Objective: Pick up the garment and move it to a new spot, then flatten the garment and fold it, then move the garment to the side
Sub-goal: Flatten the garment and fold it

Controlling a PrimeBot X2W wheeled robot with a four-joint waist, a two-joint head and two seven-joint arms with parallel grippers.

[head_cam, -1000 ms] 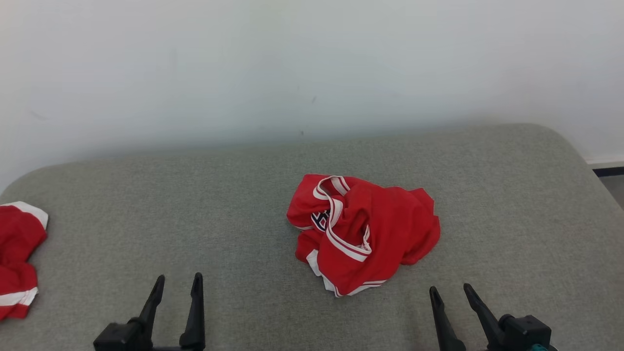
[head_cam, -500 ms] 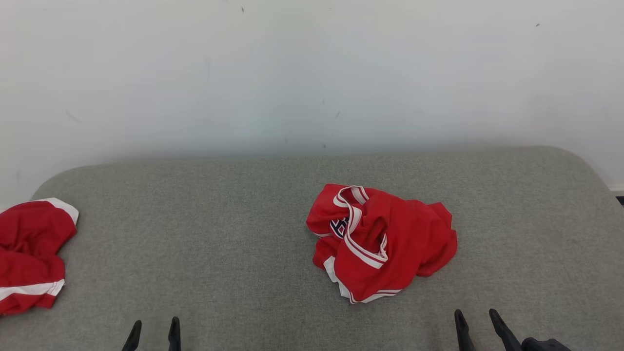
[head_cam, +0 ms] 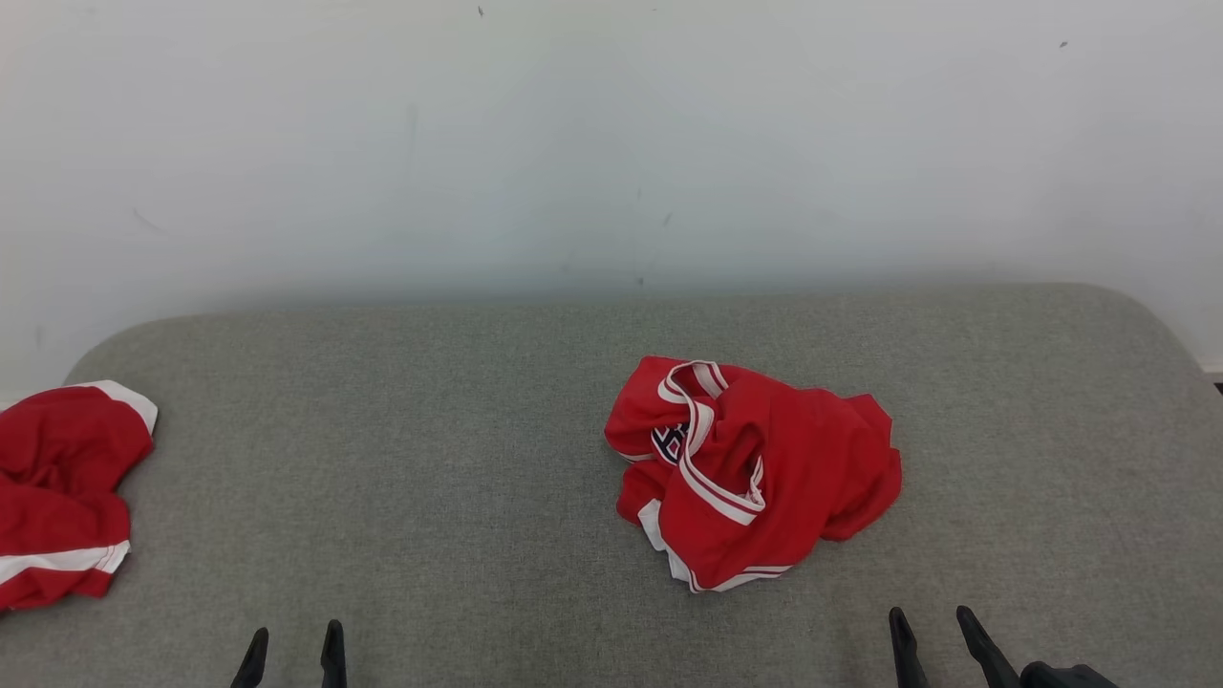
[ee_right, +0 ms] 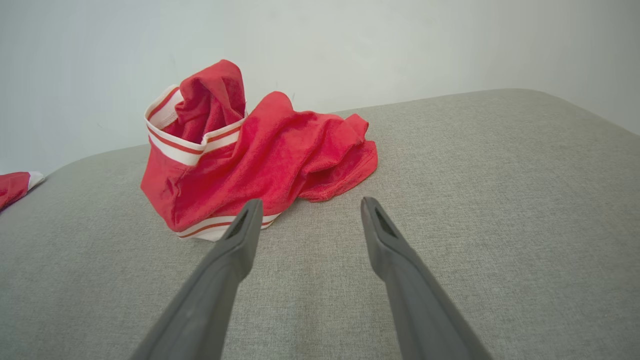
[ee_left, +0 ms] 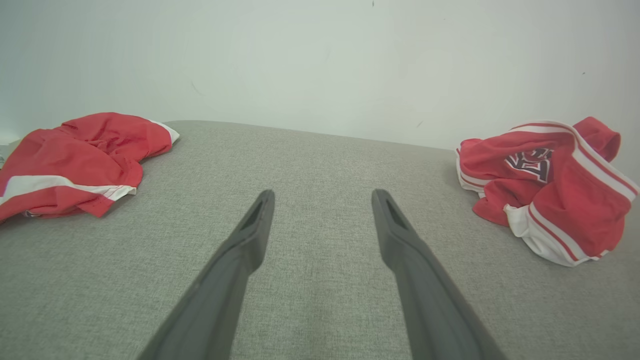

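Jaws on the left gripper [head_cam: 294,633] are standing wide apart and holding nothing, its two dark fingers [ee_left: 250,235] pointing out over bare cushion. The right gripper [head_cam: 930,616] is showing the same wide, empty spread at the near right of the head view. Both are sitting over the near side of the grey padded surface [head_cam: 430,459], and neither is touching cloth.

Just beyond the right gripper and a little to its left, the red garment [head_cam: 755,473] is lying in a crumpled heap, right of the surface's middle and well apart from the left gripper. White-and-red striped trim [head_cam: 717,492] is looping across the heap, and a dark printed emblem [head_cam: 667,441] is peeking out on its left side. A second red garment [head_cam: 57,506] is lying at the left edge of the surface, with a pale wall [head_cam: 573,143] rising behind everything.

The cloth is looking thin, light and limp, so it is likely to sag and unroll from any single pinch rather than lift as a lump. It is not fragile, but a grip on one loose layer may slide off. The doubled trim at the heap's near corner, closest to the right gripper, is offering the firmest hold. Whether that band is a hem or an armhole is hard to tell among the folds.
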